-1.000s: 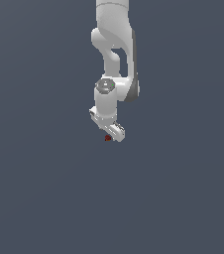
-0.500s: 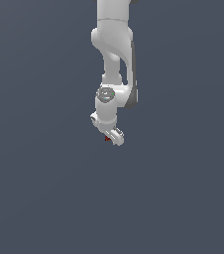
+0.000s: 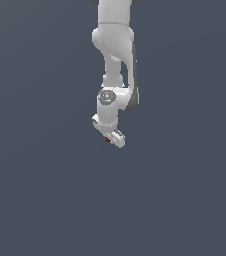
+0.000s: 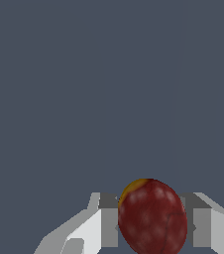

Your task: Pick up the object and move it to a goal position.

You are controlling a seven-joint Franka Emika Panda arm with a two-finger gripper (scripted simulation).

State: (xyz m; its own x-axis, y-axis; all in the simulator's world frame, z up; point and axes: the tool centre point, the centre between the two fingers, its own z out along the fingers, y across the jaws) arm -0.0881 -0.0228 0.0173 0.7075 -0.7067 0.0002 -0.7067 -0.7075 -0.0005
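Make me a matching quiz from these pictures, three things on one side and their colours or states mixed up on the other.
Things:
1. ball
2. gripper
3. patch on the ball

Descriptions:
A. yellow-orange
B. dark red, sitting between the fingers
C. white, closed on the ball

Pairs: 1-B, 2-C, 3-A

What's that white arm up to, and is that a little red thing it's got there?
A single white robot arm hangs down in front of a plain grey background. Its tool has a small dark-red ball with a yellow-orange patch sitting between its two fingers, which appear closed on it. In the exterior view the ball shows only as a tiny red speck under the tool. The job is to carry it to a goal spot, and no marker for that spot is visible.
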